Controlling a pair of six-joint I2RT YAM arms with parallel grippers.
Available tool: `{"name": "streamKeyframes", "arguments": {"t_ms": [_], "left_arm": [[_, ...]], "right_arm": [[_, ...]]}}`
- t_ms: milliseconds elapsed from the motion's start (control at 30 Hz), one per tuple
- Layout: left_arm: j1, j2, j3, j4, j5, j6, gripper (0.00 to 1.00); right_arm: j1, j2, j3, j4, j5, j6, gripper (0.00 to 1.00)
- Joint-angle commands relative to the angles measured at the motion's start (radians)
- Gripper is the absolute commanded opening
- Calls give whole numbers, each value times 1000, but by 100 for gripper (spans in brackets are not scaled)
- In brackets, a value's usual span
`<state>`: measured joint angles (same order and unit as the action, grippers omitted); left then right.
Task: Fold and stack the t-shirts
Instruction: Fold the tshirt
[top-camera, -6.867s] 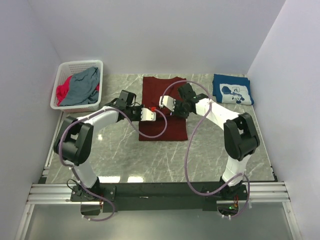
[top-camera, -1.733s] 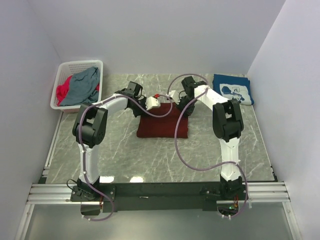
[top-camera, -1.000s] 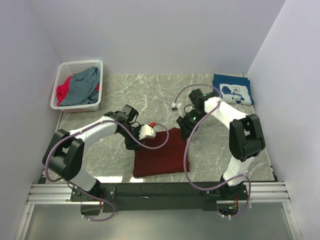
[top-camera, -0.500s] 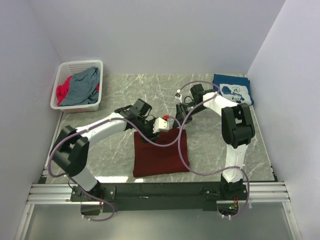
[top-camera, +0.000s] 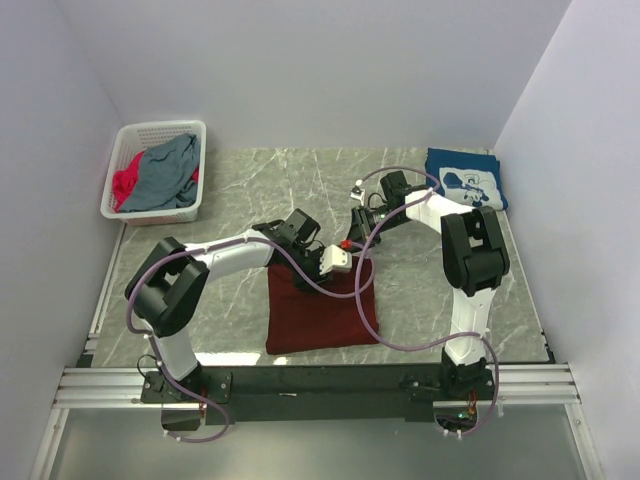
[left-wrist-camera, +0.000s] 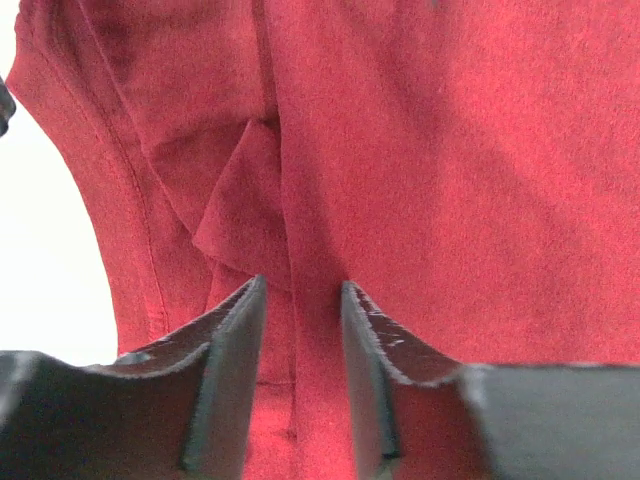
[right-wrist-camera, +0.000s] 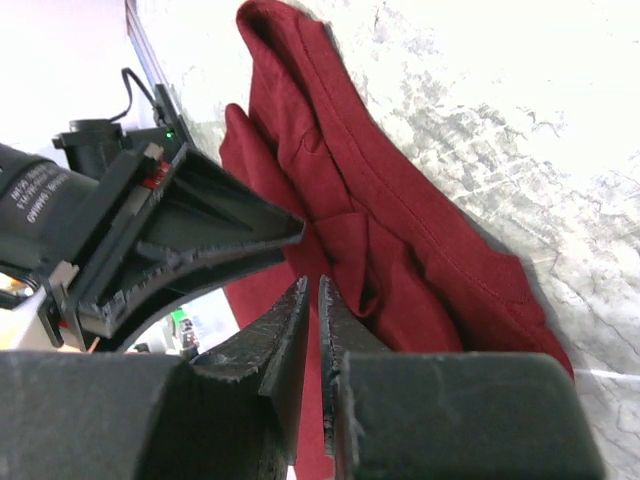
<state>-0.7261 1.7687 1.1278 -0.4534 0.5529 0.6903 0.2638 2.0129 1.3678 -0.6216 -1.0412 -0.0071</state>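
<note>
1. Plainly, the maroon t-shirt (top-camera: 320, 315) is soft, matte knit cloth, folded into a rough rectangle. Its hems are stitched, and a loose ridge of cloth stands up near its far right corner. It lies flat on the near middle of the counter (top-camera: 230, 310).
2. A navy t-shirt (top-camera: 465, 180) with a white print lies folded square at the far right corner of the counter, well apart from the maroon one.
3. A white lattice plastic basket (top-camera: 160, 135) stands at the far left. It holds a crumpled grey-blue t-shirt (top-camera: 165, 175) lying over a bright-pink t-shirt (top-camera: 122, 188).
4. The counter is grey and stone-like, with pale veins and a slight sheen. Plain pale walls (top-camera: 300, 70) close it in on three sides, and a dark rail (top-camera: 320, 385) runs along its near edge.
5. The left jaws are over the far middle part of the maroon shirt and stand a narrow way apart. Their dark fingertips (left-wrist-camera: 240, 310) are down on the cloth, straddling a fold.
6. The right jaws sit just beyond the shirt's far right corner. They are almost together, with only a slit between the fingers (right-wrist-camera: 290, 330), and nothing shows in the slit.
</note>
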Motion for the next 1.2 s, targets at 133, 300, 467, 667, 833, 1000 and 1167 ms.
{"name": "streamKeyframes", "arguments": {"t_ms": [133, 300, 467, 667, 833, 1000, 1167], "left_arm": [[-19, -11, -20, 47, -2, -5, 18], [-30, -41, -26, 19, 11, 2, 2], [-39, -46, -33, 32, -8, -25, 20], [-41, -22, -37, 41, -31, -15, 37], [-42, -21, -30, 39, -25, -15, 10], [-56, -104, -60, 39, -42, 8, 1], [-84, -176, -95, 62, -93, 20, 1]], "right_arm": [[3, 30, 4, 71, -59, 62, 15], [20, 50, 1, 123, -86, 122, 15], [51, 66, 4, 163, -102, 153, 14], [58, 72, 7, 168, -100, 156, 14], [89, 83, -12, 180, -114, 159, 13], [123, 118, -38, 184, -134, 156, 13], [126, 210, -26, 203, -172, 197, 13]]}}
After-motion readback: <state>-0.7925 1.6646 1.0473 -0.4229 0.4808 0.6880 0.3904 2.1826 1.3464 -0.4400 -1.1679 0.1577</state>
